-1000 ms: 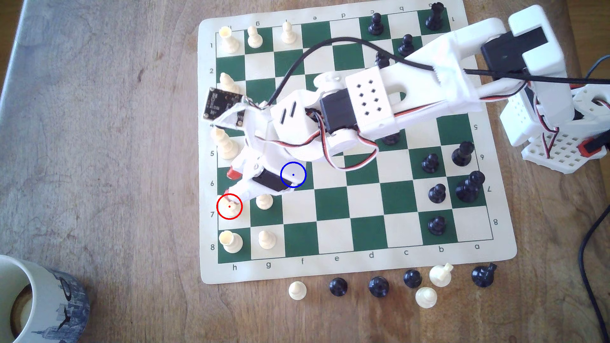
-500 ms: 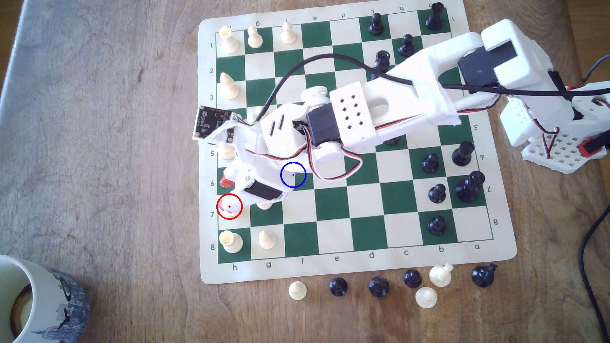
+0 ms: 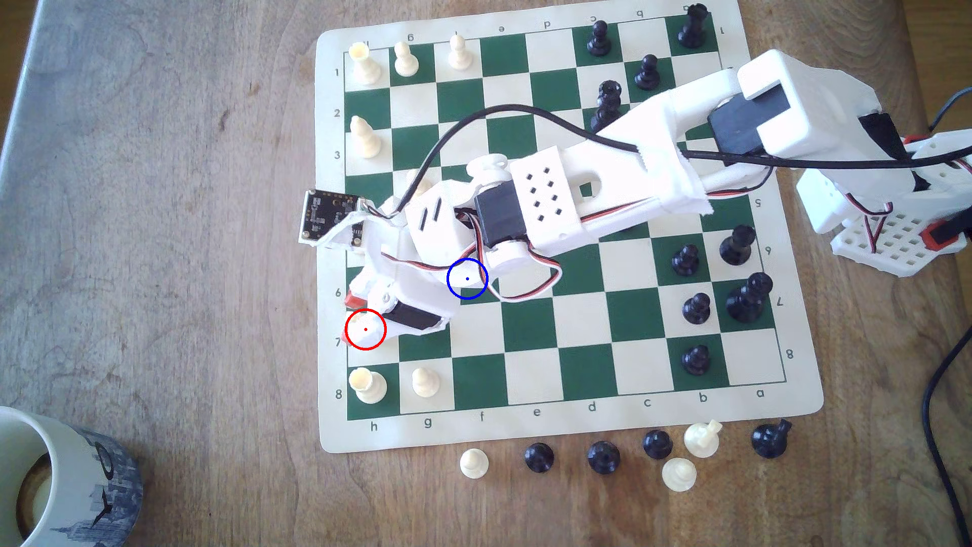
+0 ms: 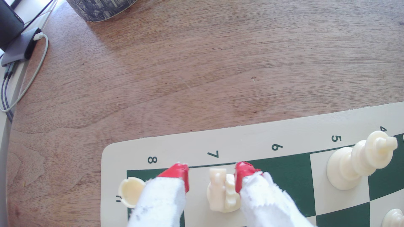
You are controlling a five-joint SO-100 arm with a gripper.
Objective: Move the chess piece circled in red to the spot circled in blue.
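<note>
Your gripper (image 4: 211,176) stands with its jaws apart, one red-tipped finger (image 4: 177,174) on each side of the chess piece circled in red (image 4: 223,192). In the wrist view one finger lies against or just beside the piece's flank, and the other is clear of it with a gap of bare cream square between. The piece is short, cream-white plastic, with a round base and a blocky, lopsided head that has a flat squared top and a carved, stepped face on one side. It stands upright on the cream square in the h column at row 7, at the exterior view's left edge of the board (image 3: 531,426), where the red ring (image 3: 365,329) lies over it. You see a cup-topped cream rook (image 4: 131,192) on the next square at row 8. The spot circled in blue (image 3: 476,290) is a dark green square to the exterior view's right of the piece and one row farther, partly covered by the arm (image 3: 578,205).
</note>
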